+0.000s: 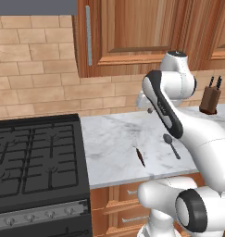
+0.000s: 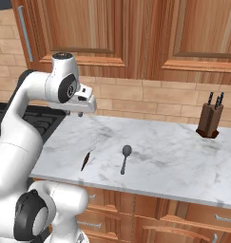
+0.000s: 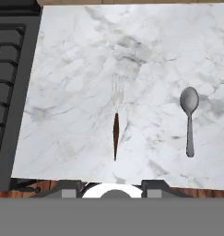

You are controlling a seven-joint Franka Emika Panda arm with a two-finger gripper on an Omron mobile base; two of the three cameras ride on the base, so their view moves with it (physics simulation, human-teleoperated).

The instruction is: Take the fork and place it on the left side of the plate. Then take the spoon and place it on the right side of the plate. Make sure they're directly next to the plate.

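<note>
The gripper [image 2: 80,114] hung high above the counter [image 3: 76,55], holding nothing; could not tell how far its fingers stood apart. The fork [image 3: 116,124] and spoon [image 3: 189,117] lay side by side, apart, near the front edge. A knife block [image 2: 209,121] stood by the wall.

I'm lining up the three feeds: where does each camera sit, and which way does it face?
Left base view: behind-left, looking forward and down at the stove and counter; arm at right.
Right base view: behind-right, over the counter and knife block; arm at left.
Hand view: above, looking down.
All share the fork and spoon.
</note>
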